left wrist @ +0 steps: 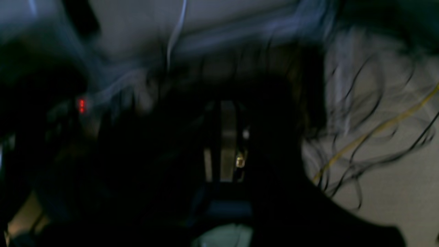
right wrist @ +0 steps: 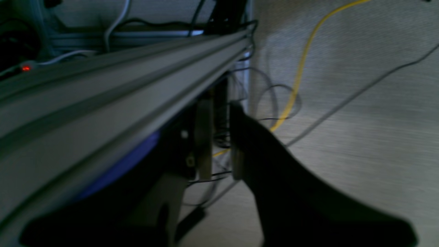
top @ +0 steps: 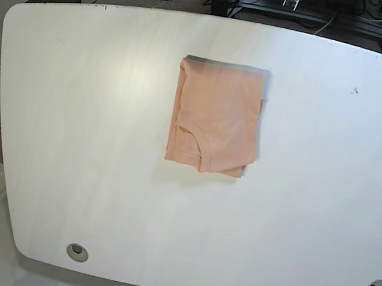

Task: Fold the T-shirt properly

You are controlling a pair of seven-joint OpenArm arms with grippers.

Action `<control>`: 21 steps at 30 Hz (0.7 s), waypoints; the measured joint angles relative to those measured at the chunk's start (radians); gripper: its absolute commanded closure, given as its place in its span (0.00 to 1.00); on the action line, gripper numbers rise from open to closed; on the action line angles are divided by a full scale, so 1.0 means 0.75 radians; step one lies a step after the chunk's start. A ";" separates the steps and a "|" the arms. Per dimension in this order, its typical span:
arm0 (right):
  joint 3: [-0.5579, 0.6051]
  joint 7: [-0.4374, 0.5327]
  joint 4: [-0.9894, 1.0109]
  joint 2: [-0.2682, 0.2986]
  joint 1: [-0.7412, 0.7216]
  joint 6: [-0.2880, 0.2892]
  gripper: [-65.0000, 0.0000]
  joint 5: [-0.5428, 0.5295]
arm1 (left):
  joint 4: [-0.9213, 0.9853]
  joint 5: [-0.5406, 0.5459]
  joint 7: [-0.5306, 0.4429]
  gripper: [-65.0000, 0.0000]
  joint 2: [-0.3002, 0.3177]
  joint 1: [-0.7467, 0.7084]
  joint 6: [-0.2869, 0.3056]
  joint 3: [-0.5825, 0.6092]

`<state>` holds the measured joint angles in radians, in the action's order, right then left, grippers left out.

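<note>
1. The T-shirt [top: 216, 117] lies folded into a compact rectangle on the white table [top: 71, 133], around the middle, toward the far edge.
2. Neither arm is over the table; both wrist views look off past it at floor cables.
3. The left gripper [left wrist: 224, 144] is closed and empty; the right gripper [right wrist: 219, 137] stands slightly parted, holding nothing.
4. Folding looks finished; at most the uneven near edge needs tidying.
</note>
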<state>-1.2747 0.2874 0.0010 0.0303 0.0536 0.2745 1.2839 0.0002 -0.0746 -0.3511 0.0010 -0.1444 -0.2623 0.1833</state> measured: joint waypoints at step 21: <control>0.000 -0.070 -0.002 -0.037 -0.030 -0.027 0.92 0.167 | -0.001 -0.001 -0.016 1.00 -0.004 0.056 -0.004 -0.006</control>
<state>-1.2747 0.2352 -0.0006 0.0025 0.0315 0.2539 1.4090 -0.0006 -0.0750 -0.3634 -0.0021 -0.1024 -0.2653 0.1787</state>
